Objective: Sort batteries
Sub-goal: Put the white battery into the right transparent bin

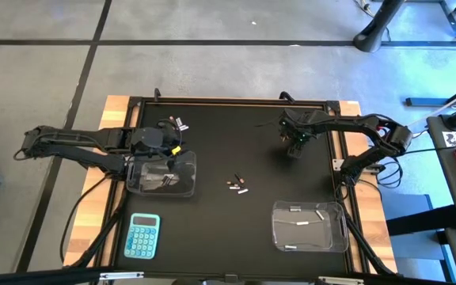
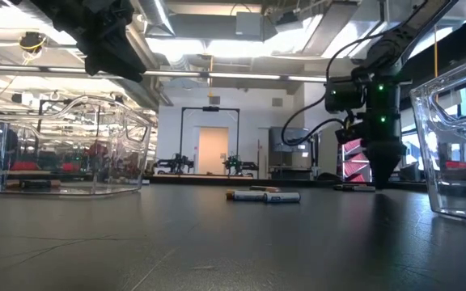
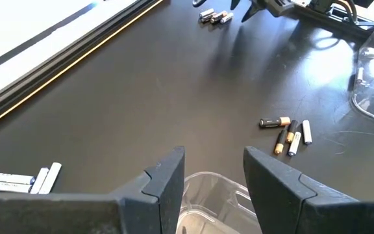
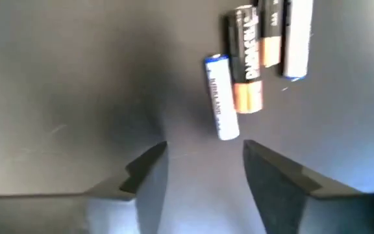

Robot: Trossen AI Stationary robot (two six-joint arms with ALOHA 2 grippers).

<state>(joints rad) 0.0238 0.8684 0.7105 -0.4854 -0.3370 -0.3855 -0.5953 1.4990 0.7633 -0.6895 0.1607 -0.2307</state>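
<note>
Batteries [image 4: 242,65] just beyond right hand [image 4: 203,169]

Loose batteries lie on the mat [image 1: 236,142] between both tubs [image 1: 161,174].

Matt black table mat [image 1: 236,142], pale wood border [image 1: 93,206], clear glossy plastic tubs [image 1: 309,226].

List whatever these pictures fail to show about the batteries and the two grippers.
- High view: the loose batteries at mid-table are too small to tell by type or count.
- Right wrist view: the batteries ahead of the open right gripper are cut off by the picture's edge.
- High view: glare on the left tub below the open left gripper blurs its contents.
</note>
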